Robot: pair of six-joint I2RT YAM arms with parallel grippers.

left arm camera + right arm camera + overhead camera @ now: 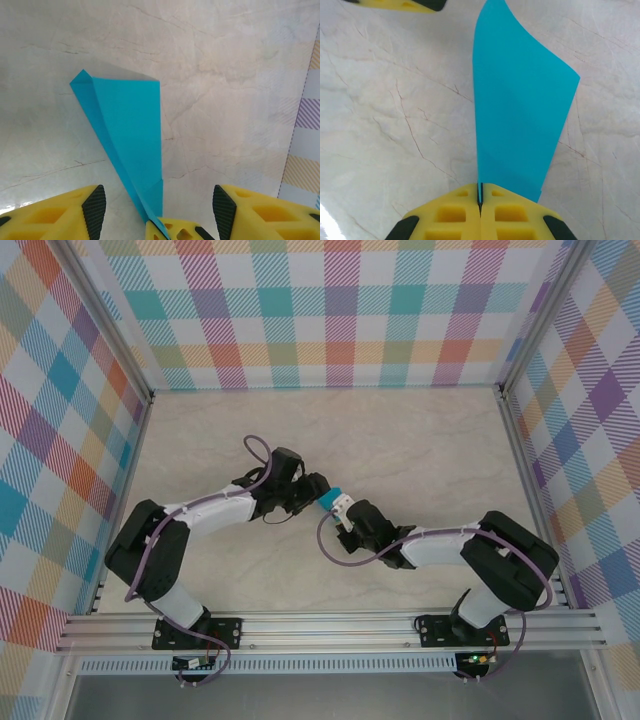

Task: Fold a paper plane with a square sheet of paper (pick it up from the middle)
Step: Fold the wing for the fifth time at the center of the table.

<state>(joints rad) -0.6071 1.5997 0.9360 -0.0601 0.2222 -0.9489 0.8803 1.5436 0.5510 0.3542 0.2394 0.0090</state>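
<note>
left jaws: apart, paper (pixel 131 135) between | right jaws: clamped on paper's end | risk: could slip or flop, just one small pinch holding

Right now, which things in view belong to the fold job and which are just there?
Job:
- paper, folded, pinched in the shut right hand
- left hand, open, a finger on either side of the paper, not touching it

Not the job:
- table
- plaid walls
- rail
- purple cables
</note>
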